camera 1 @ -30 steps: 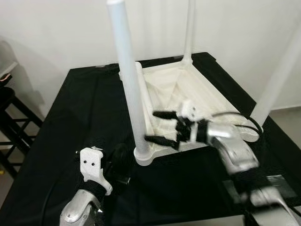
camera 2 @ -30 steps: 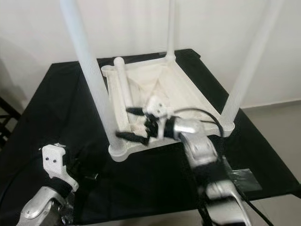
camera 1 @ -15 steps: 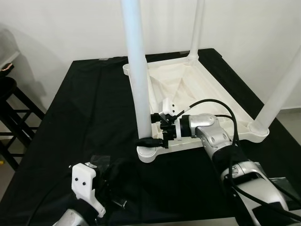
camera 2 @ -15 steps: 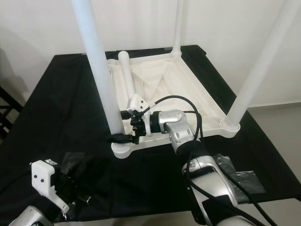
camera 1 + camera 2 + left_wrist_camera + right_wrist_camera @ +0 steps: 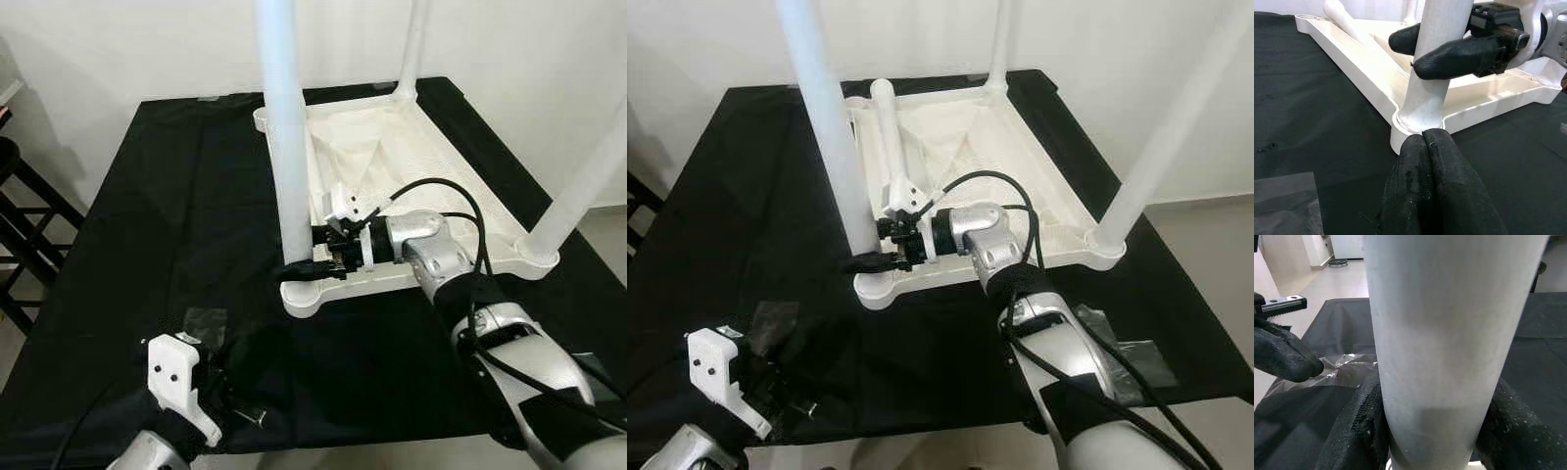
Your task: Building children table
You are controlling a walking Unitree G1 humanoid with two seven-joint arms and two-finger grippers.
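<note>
Left eye view shows our right tool [image 5: 312, 250] clenched around the near white table leg [image 5: 286, 147], steadying it in its corner socket, while our left tool [image 5: 1432, 161] rests closed, empty.

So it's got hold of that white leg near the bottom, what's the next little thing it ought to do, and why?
Probably twist the near leg to tighten it. The right gripper has its fingers around the leg just above the corner socket of the upturned tabletop, where the leg stands upright. The left gripper is shut just in front of that corner, holding nothing.
</note>
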